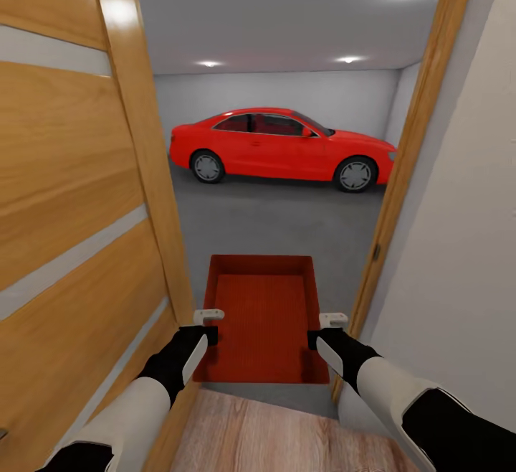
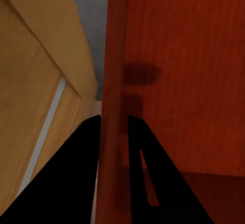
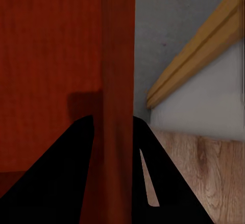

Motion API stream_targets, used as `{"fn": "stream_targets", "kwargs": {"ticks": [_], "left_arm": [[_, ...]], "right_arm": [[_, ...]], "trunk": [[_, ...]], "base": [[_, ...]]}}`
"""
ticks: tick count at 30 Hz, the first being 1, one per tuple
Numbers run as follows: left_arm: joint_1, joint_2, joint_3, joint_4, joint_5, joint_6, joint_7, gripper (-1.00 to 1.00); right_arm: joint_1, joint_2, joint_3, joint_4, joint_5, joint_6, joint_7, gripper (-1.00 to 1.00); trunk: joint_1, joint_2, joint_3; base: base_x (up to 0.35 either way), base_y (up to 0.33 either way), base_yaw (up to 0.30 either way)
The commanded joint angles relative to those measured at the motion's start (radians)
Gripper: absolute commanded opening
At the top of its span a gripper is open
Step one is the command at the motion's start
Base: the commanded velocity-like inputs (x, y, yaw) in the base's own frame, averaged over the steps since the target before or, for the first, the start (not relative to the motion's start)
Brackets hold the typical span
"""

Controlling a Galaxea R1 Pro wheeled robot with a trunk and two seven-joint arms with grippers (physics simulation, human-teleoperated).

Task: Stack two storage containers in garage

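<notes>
I hold one orange-red storage container (image 1: 261, 314) out in front of me in the doorway to the garage. My left gripper (image 1: 206, 328) is shut on its left wall (image 2: 113, 81), one finger (image 2: 76, 168) outside and one inside. On the right wall (image 3: 118, 81) my right gripper (image 1: 324, 332) is shut the same way. Beyond the bin lies the garage's dark grey concrete floor (image 1: 287, 221). The second container is out of view.
An open honey-wood door (image 1: 72, 206) with frosted strips stands close on my left. The door frame (image 1: 401, 171) and a white wall (image 1: 459, 264) are close on my right. A red car (image 1: 283, 145) is parked across the far garage. Light wood planks (image 1: 287, 436) lie underfoot.
</notes>
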Motion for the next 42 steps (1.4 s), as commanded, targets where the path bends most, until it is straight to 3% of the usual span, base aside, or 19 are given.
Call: {"fn": "stream_targets", "kwargs": {"ticks": [1, 13, 21, 34, 42], "left_arm": [[0.000, 0.001, -0.002, -0.002, -0.010, 0.009, 0.012, -1.00], [0.000, 0.001, -0.002, -0.002, -0.009, 0.009, 0.012, -1.00], [0.000, 0.001, -0.002, -0.002, -0.009, 0.010, 0.012, -1.00], [0.000, 0.001, -0.002, -0.002, -0.009, 0.011, 0.012, -1.00], [0.000, 0.001, -0.002, -0.002, -0.009, 0.009, 0.012, -1.00]], "right_arm": [[-0.002, -0.010, -0.026, -0.002, 0.021, 0.008, -0.032, -1.00], [-0.002, -0.010, -0.026, -0.002, 0.021, 0.008, -0.032, -1.00], [-0.002, -0.010, -0.026, -0.002, 0.021, 0.008, -0.032, -1.00], [-0.002, -0.010, -0.026, -0.002, 0.020, 0.008, -0.032, -1.00], [-0.002, -0.010, -0.026, -0.002, 0.021, 0.008, -0.032, -1.00]], "trunk": [[0.001, -0.002, -0.002], [0.001, -0.002, -0.002], [0.001, -0.002, -0.002], [0.001, -0.002, -0.002], [0.001, -0.002, -0.002]], "base": [[0.000, 0.001, -0.208], [0.000, 0.000, -0.219], [0.000, 0.033, -0.019], [0.059, 0.262, 0.000], [0.006, 0.024, -0.107]]}}
